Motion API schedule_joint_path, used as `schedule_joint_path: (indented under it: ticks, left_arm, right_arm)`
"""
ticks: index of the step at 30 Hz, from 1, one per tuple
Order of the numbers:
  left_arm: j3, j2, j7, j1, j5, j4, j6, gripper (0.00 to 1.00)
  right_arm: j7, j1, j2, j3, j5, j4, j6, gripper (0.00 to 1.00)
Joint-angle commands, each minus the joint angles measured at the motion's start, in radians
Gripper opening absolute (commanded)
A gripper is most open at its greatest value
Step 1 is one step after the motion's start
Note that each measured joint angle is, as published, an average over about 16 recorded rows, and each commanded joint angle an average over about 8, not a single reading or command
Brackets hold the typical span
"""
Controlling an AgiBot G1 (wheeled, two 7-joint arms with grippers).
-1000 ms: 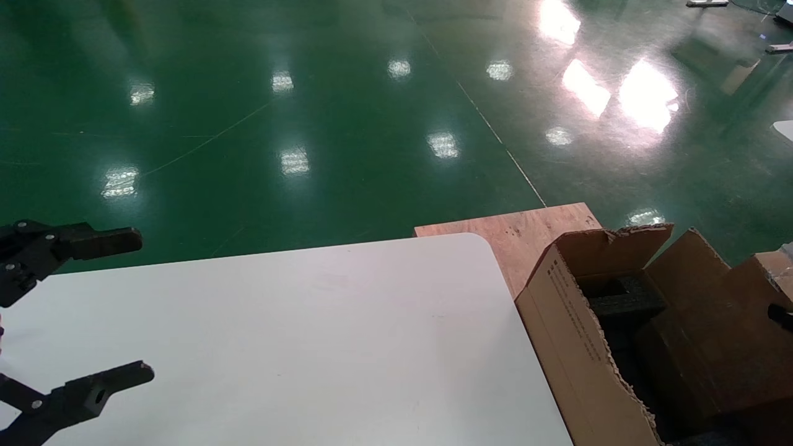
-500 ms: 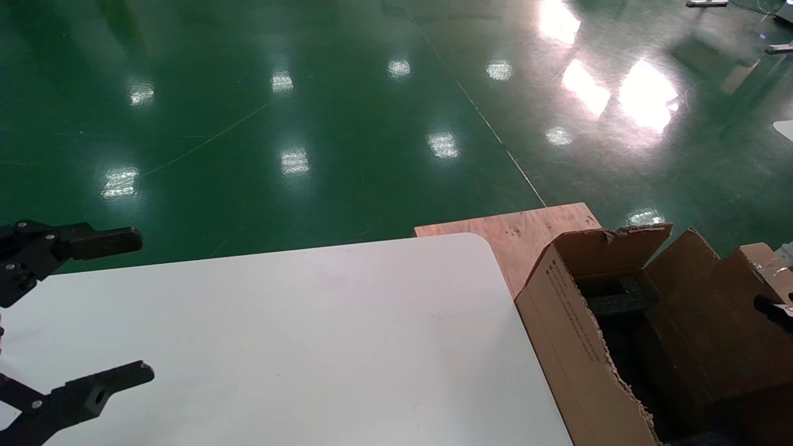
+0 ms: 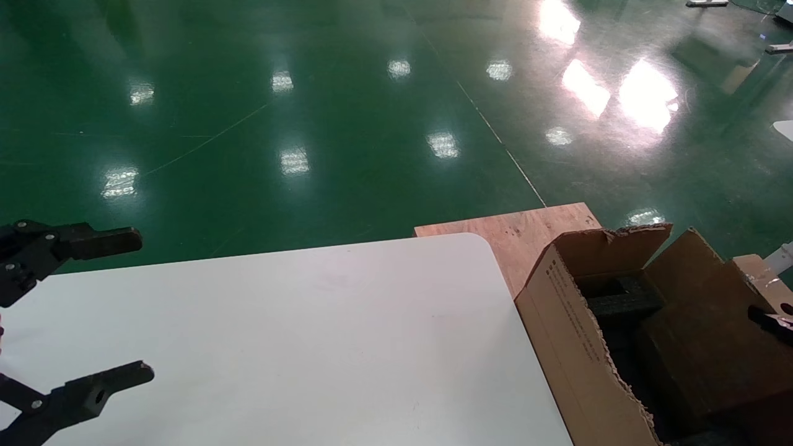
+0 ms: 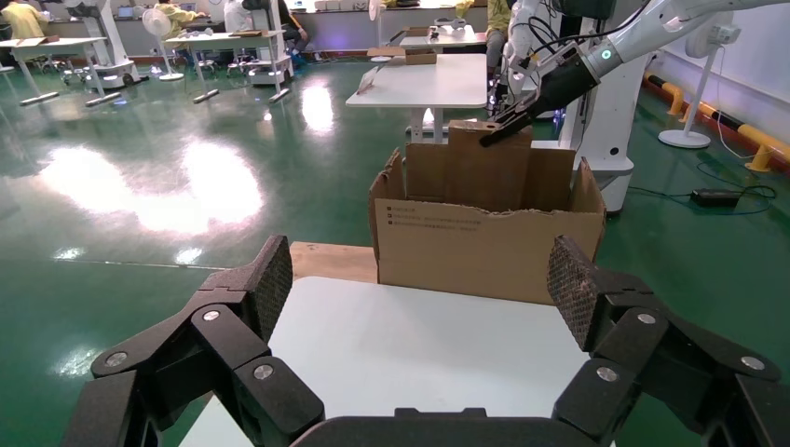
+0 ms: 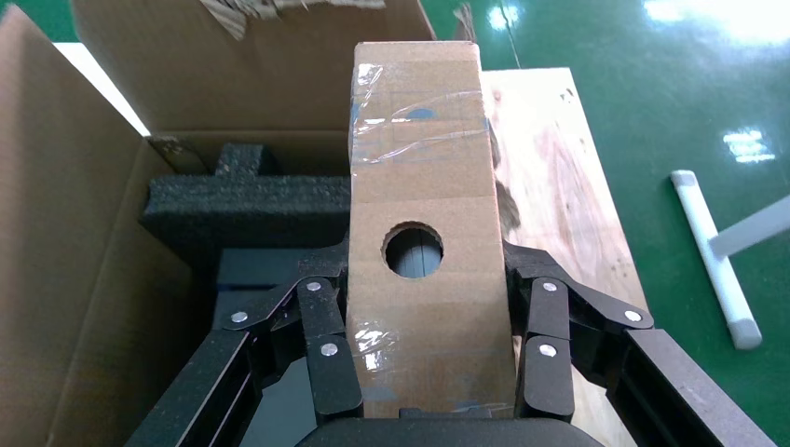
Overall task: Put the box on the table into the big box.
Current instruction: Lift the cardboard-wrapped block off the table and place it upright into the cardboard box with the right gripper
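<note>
- The box (image 5: 421,244) sits clamped in my right gripper (image 5: 424,349), its broad taped face with the round hole turned toward my wrist camera and its long axis running away from me.
- My right jaws press on its two narrow sides, one finger (image 5: 321,349) on each flank, closed firmly on the cardboard.
- It hangs in the open mouth of the big box (image 5: 88,270), beside the black foam (image 5: 244,209) that lines the inside (a darker recess shows beneath the foam, though I cannot tell what lies in it).
- From my head, only a corner of the box (image 3: 759,275) and a tip of the right gripper (image 3: 771,321) show at the far right edge, over the far side of the big box (image 3: 576,347); how deep the box has gone I cannot quite judge.
- The big box stands just beside the right end of the table (image 3: 297,347), its ragged printed wall close against the table's edge, on a plywood board (image 3: 520,232).
- My left gripper (image 3: 102,310) hovers over the left end of the table, jaws spread wide and holding nothing, well apart from the box.
- A green floor (image 3: 310,111) lies beyond.
</note>
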Motion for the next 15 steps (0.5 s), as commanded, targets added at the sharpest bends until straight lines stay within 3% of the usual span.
schedule_joint_path:
  ticks: [1, 15]
  left_arm:
    - [0.000, 0.000, 0.000, 0.000, 0.000, 0.000, 0.000, 1.00]
    - [0.000, 0.000, 0.000, 0.000, 0.000, 0.000, 0.000, 1.00]
  right_arm:
    - [-0.002, 0.018, 0.000, -0.025, 0.003, -0.010, 0.001, 0.00]
    - [-0.004, 0.159, 0.013, -0.184, -0.017, -0.042, 0.017, 0.00]
